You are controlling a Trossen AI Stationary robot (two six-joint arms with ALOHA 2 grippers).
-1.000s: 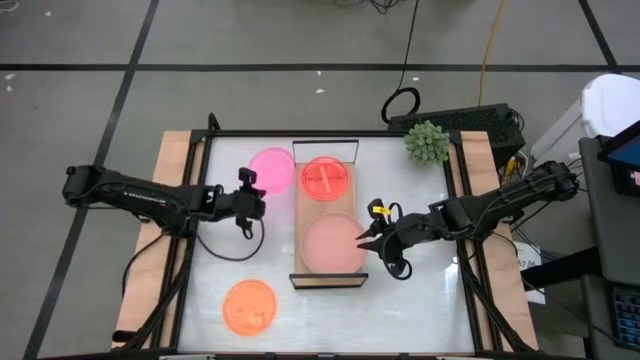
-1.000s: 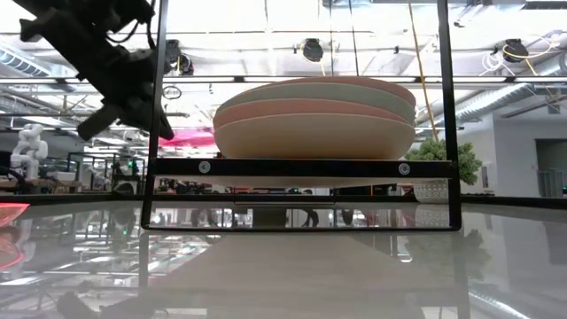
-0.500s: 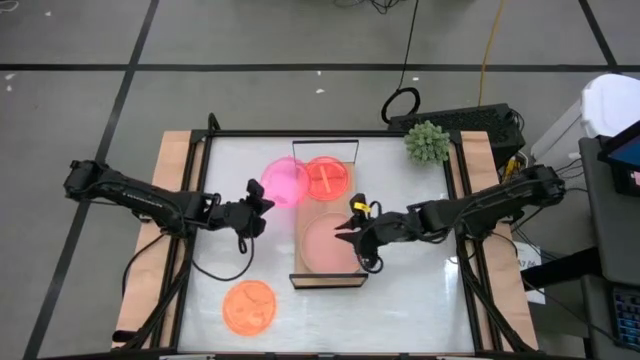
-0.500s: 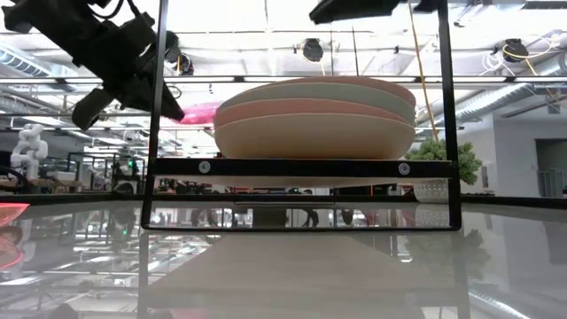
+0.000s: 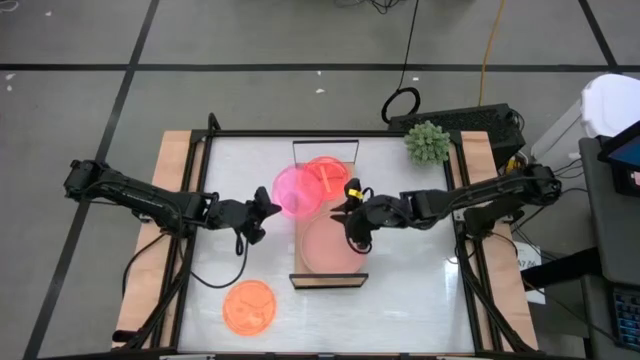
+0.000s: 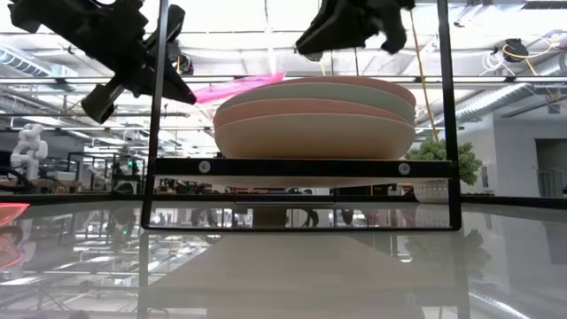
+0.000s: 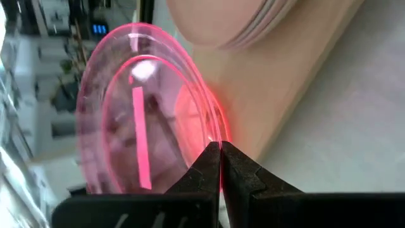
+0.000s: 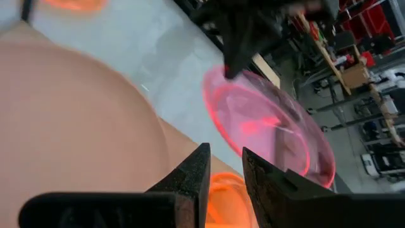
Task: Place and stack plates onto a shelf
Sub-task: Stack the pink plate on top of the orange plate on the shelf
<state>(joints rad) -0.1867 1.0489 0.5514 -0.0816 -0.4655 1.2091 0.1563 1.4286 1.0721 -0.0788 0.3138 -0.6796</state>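
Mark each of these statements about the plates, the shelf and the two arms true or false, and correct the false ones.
1. The left gripper holds the hot-pink plate by its rim. True.
2. An orange plate lies on the table off the shelf. True.
3. The right gripper carries a plate. False: it holds nothing, hovering over the shelf with jaws slightly apart.
4. The stack of large plates sits on the table beside the shelf. False: it rests on the shelf.
5. The green plant stands on the shelf. False: it stands at the table's far right corner.
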